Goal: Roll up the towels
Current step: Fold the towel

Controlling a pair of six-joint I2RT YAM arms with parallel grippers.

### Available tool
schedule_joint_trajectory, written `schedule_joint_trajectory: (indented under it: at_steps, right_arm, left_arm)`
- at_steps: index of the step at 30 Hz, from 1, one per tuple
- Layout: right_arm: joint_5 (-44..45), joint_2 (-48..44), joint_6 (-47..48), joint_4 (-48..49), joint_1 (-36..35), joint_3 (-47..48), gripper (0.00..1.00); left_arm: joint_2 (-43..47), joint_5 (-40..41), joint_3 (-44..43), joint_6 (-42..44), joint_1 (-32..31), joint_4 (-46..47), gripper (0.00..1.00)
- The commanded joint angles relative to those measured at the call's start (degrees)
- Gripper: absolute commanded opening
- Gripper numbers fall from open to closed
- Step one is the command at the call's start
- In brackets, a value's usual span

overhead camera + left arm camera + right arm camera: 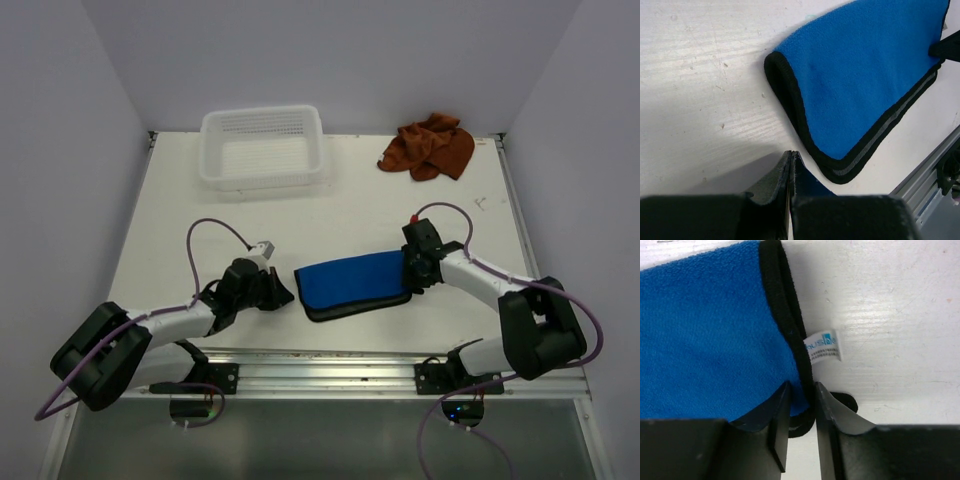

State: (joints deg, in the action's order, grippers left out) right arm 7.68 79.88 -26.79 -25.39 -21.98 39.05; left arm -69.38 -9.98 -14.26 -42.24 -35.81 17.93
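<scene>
Two towels lie on the white table [180, 200], well apart from each other. One, the blue towel [350, 283], sits folded flat in a long strip near the front edge, between the two arms, with its black hem showing along the near side and around both short ends; several layers of that hem are stacked at the near edge in the left wrist view. Its right end is in the right gripper [802, 390], whose jaws stand close together with the black hem pinched between them, just near of a small white label [823, 346] sewn to that edge. At the opposite end, the left gripper [791, 155] rests low over the table just left of the towel, apart from the cloth, its jaws pressed fully together and holding nothing. The other, the rust-brown towel [430, 147], lies crumpled in a loose heap at the far right corner of the table. A white mesh basket [262, 118] stands at the far edge, left of the brown heap and far from the blue strip. A metal rail [330, 365] runs along the near edge of the table, where both arm bases are fixed.
</scene>
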Motion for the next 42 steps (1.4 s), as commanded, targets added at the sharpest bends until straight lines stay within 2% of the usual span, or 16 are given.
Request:
schedule_joint_trajectory:
  at_steps: [1, 8, 12, 15, 21, 25, 32, 38, 42]
  right_arm:
    - [-3.7, 1.5, 0.2, 2.9, 0.1, -1.2, 0.26]
    - [-4.0, -1.2, 1.8, 0.3, 0.0, -1.2, 0.0]
    - [-2.2, -3.9, 1.7, -2.0, -0.9, -0.4, 0.0]
    - [4.0, -5.6, 2.0, -6.0, -3.8, 2.0, 0.0]
    - [13.8, -7.0, 2.4, -13.7, -13.3, 8.2, 0.0]
    - [21.8, -4.5, 2.2, -17.8, -19.3, 12.0, 0.0]
    - [27.7, 2.3, 0.6, -20.9, -29.7, 18.5, 0.0]
    - [28.4, 8.0, -1.5, -21.5, -37.4, 24.9, 0.0]
    - [23.4, 10.0, -2.6, -19.3, -40.1, 27.0, 0.0]
  left_arm:
    - [-0.7, 0.5, -1.7, 1.1, -0.4, 1.8, 0.01]
    - [-4.7, 0.0, -1.7, 0.8, -0.4, 4.5, 0.01]
    - [-5.8, -0.7, -1.4, 0.3, -0.7, 6.2, 0.01]
    - [-6.1, -0.7, -1.6, 0.1, -0.9, 6.7, 0.01]
    - [-7.7, -0.9, -1.4, -0.4, -1.5, 8.5, 0.01]
    - [-8.0, -1.2, -0.5, -0.9, -1.6, 9.9, 0.01]
    - [-8.0, -1.1, 0.2, -1.3, -1.5, 10.8, 0.01]
    - [-7.7, -1.3, -0.1, -1.0, -1.6, 10.6, 0.01]
    - [-7.7, -1.4, 0.3, -1.1, -1.5, 10.7, 0.01]
